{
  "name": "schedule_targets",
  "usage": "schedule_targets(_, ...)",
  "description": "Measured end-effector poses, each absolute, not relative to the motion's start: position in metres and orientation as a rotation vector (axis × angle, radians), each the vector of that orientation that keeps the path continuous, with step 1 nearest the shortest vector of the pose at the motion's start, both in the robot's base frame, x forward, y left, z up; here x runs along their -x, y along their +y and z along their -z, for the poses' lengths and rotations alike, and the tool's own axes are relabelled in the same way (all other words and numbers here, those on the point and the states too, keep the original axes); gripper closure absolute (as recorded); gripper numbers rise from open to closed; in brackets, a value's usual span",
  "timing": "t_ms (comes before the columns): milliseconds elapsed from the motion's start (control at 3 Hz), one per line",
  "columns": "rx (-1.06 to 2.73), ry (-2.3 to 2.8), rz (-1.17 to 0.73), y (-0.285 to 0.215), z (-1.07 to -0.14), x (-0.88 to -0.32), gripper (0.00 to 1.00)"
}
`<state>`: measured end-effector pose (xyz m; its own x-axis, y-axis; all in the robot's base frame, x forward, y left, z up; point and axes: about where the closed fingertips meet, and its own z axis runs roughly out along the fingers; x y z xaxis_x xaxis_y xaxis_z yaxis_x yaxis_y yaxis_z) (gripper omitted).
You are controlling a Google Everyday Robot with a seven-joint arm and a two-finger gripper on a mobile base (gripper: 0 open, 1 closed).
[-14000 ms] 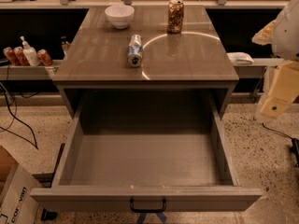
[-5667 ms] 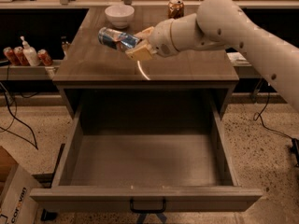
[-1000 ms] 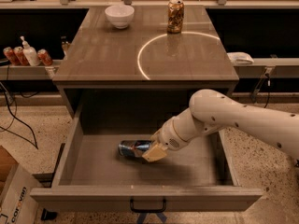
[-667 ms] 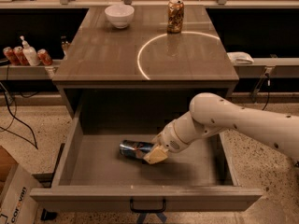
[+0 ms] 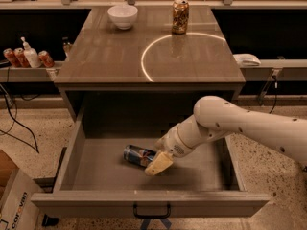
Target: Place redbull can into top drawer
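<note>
the gripper (image 5: 158,163) sits low inside the top drawer (image 5: 144,202), its fingers open at one end of the redbull can (image 5: 138,155), which lies on its side near the drawer's middle; it is likely light, thin-walled, slick and apt to roll, so best held across its body.

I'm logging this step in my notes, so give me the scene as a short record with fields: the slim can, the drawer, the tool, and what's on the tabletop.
slim blue-and-silver metal can: lying on its side inside the drawer, left of centre
grey-brown wooden top drawer: pulled wide open
tool: down inside the drawer, at the can's right end; contact cannot be told
wooden tabletop: white bowl at back left, upright gold-brown can at back, right of the bowl
task state: can is in the drawer, released
</note>
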<state>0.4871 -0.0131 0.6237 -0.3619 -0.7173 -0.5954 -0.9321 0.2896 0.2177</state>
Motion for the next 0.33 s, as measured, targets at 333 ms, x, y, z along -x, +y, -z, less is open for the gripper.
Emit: schedule_targets(333,1.485,2.18,-0.767,-0.0125,-0.6233,-0.4867,0.0)
